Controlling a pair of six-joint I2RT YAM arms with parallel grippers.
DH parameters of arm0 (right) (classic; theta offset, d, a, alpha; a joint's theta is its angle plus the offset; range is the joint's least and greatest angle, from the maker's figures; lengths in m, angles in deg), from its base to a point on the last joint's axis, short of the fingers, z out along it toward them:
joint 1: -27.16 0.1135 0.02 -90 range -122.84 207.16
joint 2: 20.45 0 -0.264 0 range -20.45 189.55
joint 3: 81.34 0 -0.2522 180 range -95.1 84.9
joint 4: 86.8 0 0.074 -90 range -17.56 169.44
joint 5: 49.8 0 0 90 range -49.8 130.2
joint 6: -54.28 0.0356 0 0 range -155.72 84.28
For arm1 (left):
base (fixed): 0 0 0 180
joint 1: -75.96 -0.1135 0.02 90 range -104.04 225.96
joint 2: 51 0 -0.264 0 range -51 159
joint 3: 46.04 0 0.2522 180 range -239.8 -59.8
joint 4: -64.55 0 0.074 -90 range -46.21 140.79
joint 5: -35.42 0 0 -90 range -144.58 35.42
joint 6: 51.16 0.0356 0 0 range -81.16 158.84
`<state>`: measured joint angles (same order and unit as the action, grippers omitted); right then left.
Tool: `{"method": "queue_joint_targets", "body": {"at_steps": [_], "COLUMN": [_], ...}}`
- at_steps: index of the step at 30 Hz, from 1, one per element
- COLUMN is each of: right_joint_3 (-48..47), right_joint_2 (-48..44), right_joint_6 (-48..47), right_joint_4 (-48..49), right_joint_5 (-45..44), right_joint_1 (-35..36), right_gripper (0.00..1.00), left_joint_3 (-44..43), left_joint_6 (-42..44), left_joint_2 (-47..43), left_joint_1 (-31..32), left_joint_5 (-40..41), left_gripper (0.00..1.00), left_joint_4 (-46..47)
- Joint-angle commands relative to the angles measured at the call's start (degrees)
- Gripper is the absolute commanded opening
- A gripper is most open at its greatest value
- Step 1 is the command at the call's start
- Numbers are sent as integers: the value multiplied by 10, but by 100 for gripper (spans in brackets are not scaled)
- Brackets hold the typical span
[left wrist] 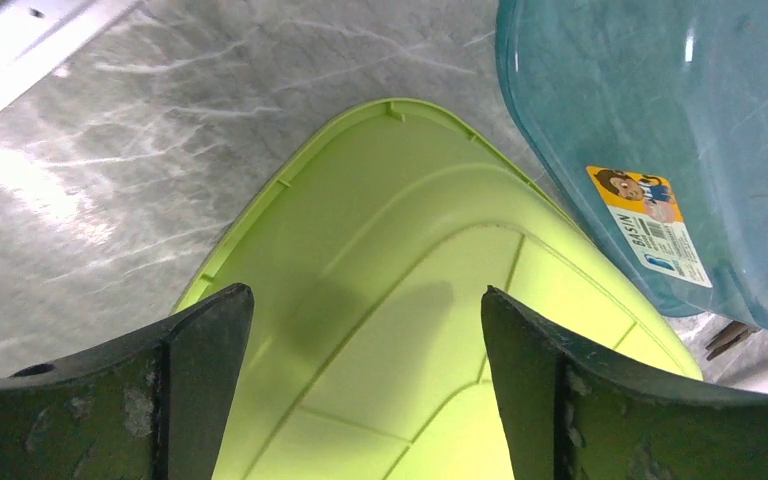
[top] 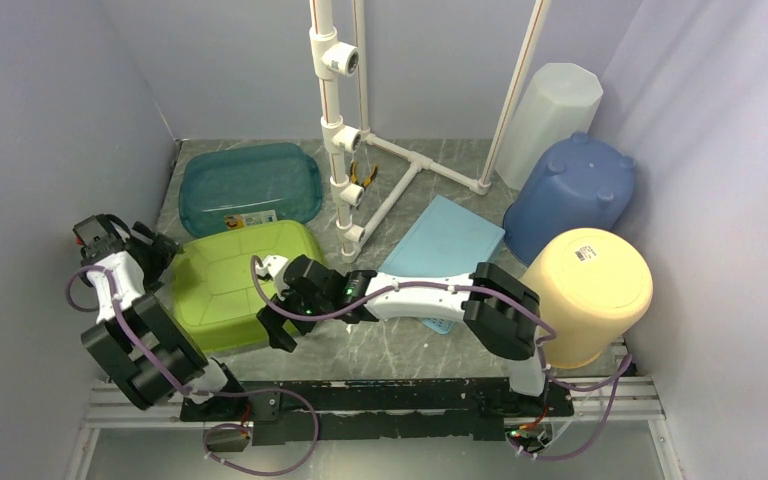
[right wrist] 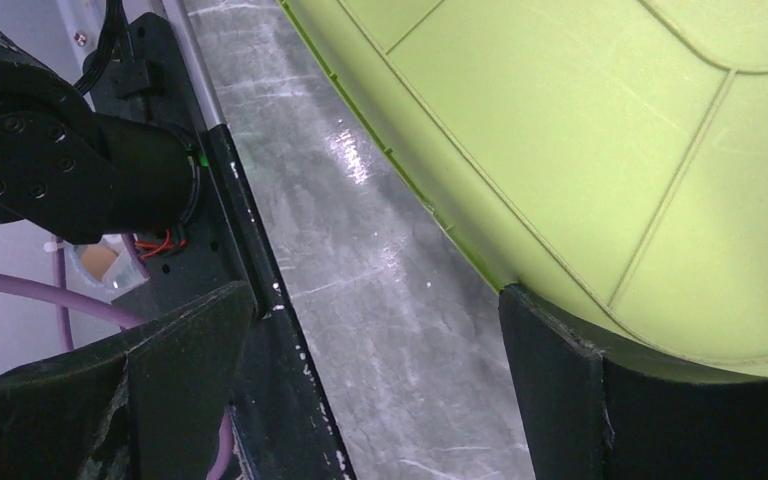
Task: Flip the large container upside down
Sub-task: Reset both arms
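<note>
Grey marbled bench (top: 400,350) between pale walls, seen from above: the green basin (top: 240,285) lies bottom up at the near left, rim down, with its long axis running left to right. A teal basin (top: 250,185) sits just behind it. The left claw (top: 160,255) is at its left end and the right claw (top: 278,318) at its near right corner. The tips of both are hard to make out here.

From the left wrist, the left claw (left wrist: 365,330) stands apart and empty above the green basin's (left wrist: 380,250) ribbed underside. The teal basin (left wrist: 660,120) is cut off at the right.

From the right wrist, the right claw (right wrist: 375,340) is also apart and empty, with bare bench (right wrist: 360,250) between its fingers. The green basin (right wrist: 580,130) fills the upper right, its edge running behind the right finger (right wrist: 560,400). Whether they touch cannot be told.
</note>
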<state>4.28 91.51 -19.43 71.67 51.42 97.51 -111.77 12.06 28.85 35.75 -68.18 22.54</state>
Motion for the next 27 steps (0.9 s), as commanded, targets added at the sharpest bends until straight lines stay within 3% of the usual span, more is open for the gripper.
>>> {"method": "queue_joint_targets", "body": {"at_steps": [1,8,13,19,22,25,27], "right_joint_3": [13,168,278,309,318,318,299], "right_joint_2": [-67,-244,-374,-486,-542,-586,-600], "right_joint_6": [-23,-9,26,55,48,58,69], "right_joint_4": [9,96,125,37,10,-33,-79], "right_joint_5": [-19,-149,-266,-452,-541,-614,-599], "right_joint_1": [2,9,8,8,8,-32,-102], "right_gripper": [98,98,99,99,100,100,100], "left_joint_3": [-38,-60,-91,-139,-169,-191,-191], "left_joint_6": [14,31,37,46,67,83,82], "left_joint_2": [-90,-187,-198,-177,-159,-148,-148], "left_joint_1": [2,11,34,78,127,179,185], "left_joint_5": [52,-16,-41,-51,-18,15,20], "left_gripper": [89,91,94,94,94,94,94], "left_joint_4": [-26,-38,-60,-90,-114,-134,-135]}}
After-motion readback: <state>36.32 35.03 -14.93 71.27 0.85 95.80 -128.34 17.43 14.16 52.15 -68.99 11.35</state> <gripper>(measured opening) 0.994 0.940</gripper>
